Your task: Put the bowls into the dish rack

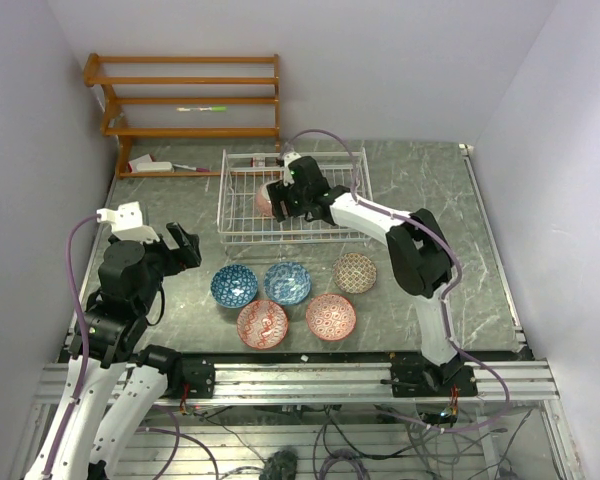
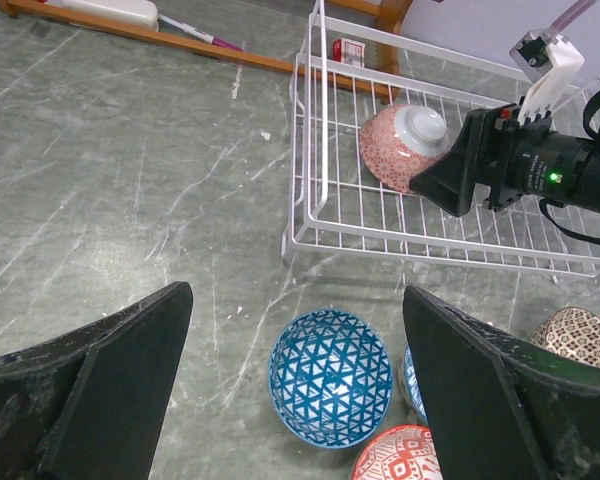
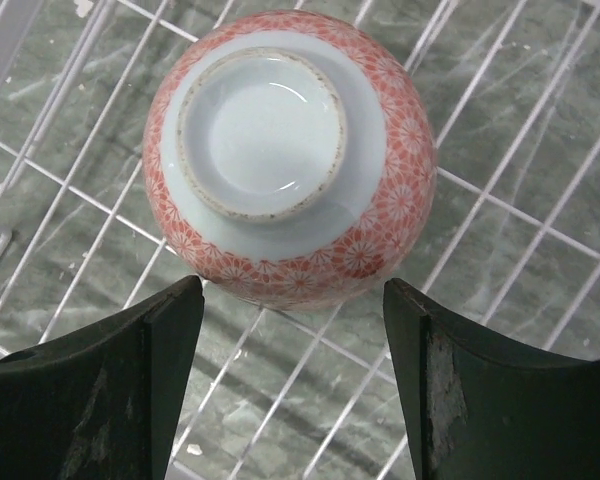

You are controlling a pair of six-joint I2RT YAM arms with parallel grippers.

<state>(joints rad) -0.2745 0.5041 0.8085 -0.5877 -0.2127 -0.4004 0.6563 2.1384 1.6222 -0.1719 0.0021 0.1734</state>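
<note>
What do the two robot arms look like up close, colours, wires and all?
Both the left arm and the right arm mix white shells with chunky black joints. A thin purplish cable loops beside each. Each ends in two broad, flat black fingers, a little scuffed. A white block sits on each wrist, and a small green light glows on the right one.

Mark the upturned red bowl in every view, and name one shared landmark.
Top external: red bowl in the left half of the rack, partly hidden.
Left wrist: bowl upper centre-right, foot ring showing.
Right wrist: bowl upper centre, large.
Landmark: the rack's white wires under it.
</note>
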